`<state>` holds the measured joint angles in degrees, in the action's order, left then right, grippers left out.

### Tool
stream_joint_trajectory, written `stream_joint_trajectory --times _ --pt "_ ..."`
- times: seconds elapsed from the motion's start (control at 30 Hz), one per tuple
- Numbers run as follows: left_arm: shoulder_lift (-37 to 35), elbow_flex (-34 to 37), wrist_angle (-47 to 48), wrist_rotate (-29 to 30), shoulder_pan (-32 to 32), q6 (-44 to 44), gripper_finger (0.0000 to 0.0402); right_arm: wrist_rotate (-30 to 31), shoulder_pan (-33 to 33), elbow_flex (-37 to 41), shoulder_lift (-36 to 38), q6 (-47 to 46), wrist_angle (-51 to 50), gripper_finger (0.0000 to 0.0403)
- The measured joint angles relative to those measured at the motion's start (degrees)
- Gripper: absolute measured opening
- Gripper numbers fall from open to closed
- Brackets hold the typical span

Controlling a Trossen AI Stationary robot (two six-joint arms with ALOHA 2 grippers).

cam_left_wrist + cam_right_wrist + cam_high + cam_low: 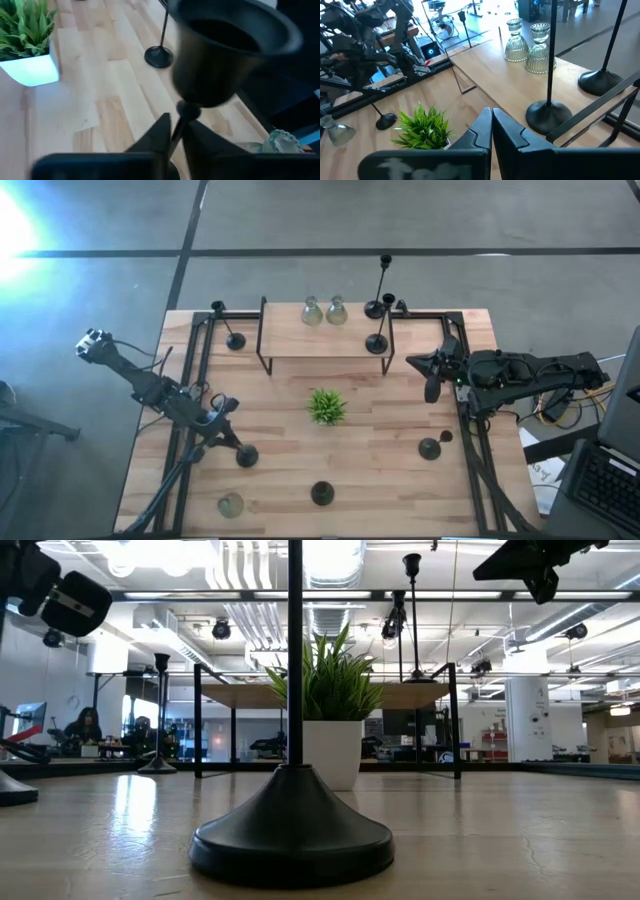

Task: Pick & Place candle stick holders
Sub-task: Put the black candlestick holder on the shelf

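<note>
A black candle stick holder with a wide cup (230, 50) stands at the near left of the table, its round base (247, 455) on the wood. My left gripper (222, 410) is shut on its thin stem. My right gripper (432, 388) hovers shut and holds nothing at the right, beside the raised shelf (320, 340). Two clear glass holders (527, 45) and two tall black holders (377, 343) stand on that shelf. More black holders rest on their bases at the near middle (292, 835), the near right (430, 448) and the far left (235, 340). One glass holder (231, 504) sits near the front edge. My left gripper pinches the holder's thin stem (178, 131) just under the cup, between its two fingertips (159, 131). The fingers come from the table's left, slanting down, and lie across the stem. The cup stands above the fingers. In the high view the base looks set on the table.
A spiky green plant in a white pot (327, 406) stands at the table's middle. Black frame rails (195, 370) run along both table sides. Both black holders on the shelf stand at its right end. Bare wood lies between the plant and the near holders.
</note>
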<state>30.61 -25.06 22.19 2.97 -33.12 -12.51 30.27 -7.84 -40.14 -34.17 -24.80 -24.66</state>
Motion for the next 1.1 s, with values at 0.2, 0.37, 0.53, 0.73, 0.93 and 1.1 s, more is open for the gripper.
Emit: stream_joint_trajectory --times 0.2,0.37,0.53,0.73,0.93,1.1 --pt "0.0 0.0 -3.3 5.9 0.0 -0.1 0.0017 2.4 0.0 0.0 0.0 2.7 0.0 0.0008" --pt "0.2 -2.0 -6.3 14.4 0.0 0.2 0.0017 2.9 0.0 0.0 -0.1 2.7 0.0 0.0008" --pt "1.7 -7.5 -6.7 30.9 0.0 2.2 0.0017 2.9 0.0 0.0 -0.2 2.7 0.0 0.0008" --pt "5.9 -15.9 -6.8 51.6 2.0 10.3 0.0017 2.9 0.0 0.0 -0.2 3.0 -0.4 0.0008" --pt "10.8 -25.5 -6.8 54.9 10.9 19.5 0.0017 2.8 0.0 0.0 -0.2 3.0 -0.5 0.0008" --pt "14.3 -31.1 -6.2 46.4 23.8 23.1 0.0017 2.8 0.0 0.0 -0.2 3.0 -1.3 0.0008"
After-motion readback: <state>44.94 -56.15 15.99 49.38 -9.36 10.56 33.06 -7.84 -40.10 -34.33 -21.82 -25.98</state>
